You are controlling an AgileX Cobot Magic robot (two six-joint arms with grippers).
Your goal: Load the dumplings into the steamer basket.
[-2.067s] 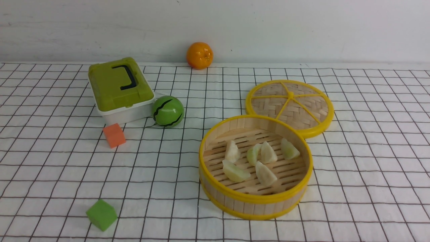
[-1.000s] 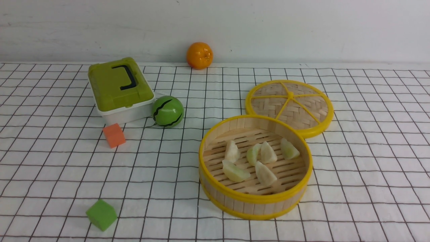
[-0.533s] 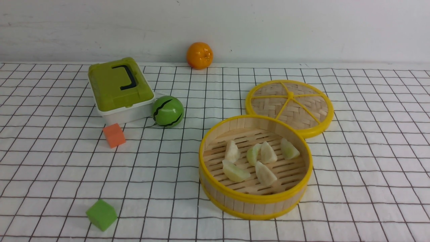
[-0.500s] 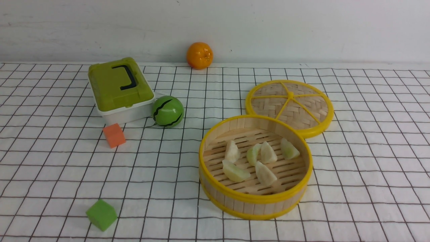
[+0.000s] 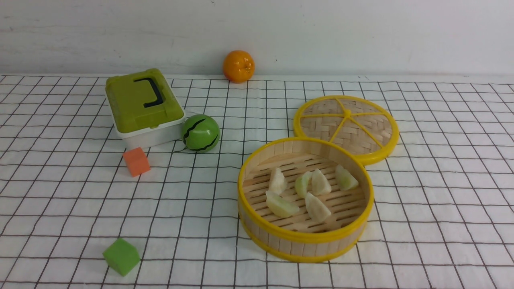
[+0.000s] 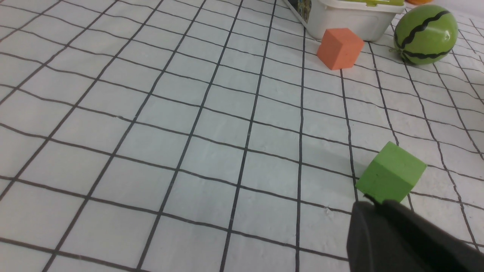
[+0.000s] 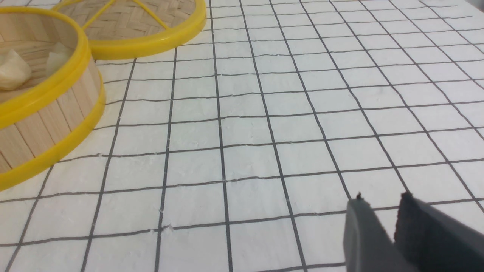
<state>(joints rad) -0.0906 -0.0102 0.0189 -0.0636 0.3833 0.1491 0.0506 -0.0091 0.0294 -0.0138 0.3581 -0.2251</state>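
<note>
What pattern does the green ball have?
Wavy black stripes on the green ball, clearest in the left wrist view.

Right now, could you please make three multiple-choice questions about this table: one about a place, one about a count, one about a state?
1. Where does the woven lid lie?
A. behind the steamer basket, touching its rim
B. on top of the basket
C. beside the green cube

2. How many dumplings are in the basket?
A. four
B. six
C. eight

3. How does the right gripper stand?
A. closed on a dumpling
B. slightly open, holding nothing
C. gripping the lid

Answers:
1. A: in the front view the lid rests flat on the cloth at the basket's far side, rims meeting.
2. B: six pale crescents lie on the slatted floor, none on the cloth.
3. B: the right wrist view shows a narrow gap between its fingers, with only cloth beyond.
</note>
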